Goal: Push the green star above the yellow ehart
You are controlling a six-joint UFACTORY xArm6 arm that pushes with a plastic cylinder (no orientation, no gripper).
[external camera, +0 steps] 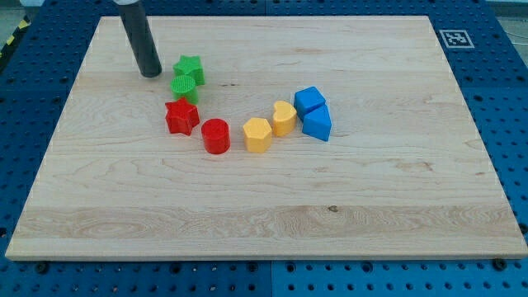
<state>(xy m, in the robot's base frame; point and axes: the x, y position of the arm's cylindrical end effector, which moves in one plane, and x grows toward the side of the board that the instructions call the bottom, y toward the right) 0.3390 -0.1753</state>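
Note:
The green star (190, 68) lies on the wooden board at the view's upper left, touching a green round block (183, 86) just below it. The yellow heart (285, 118) sits near the board's middle, to the right of a yellow hexagon block (257, 134). My tip (151, 74) rests on the board just left of the green star, a small gap apart from it. The rod rises from there toward the view's top.
A red star (181, 117) and a red cylinder (216, 136) lie below the green blocks. Two blue blocks (310, 101) (318, 124) sit right of the yellow heart. The wooden board (371, 206) lies on a blue perforated table; a marker tag (454, 38) is at its top right corner.

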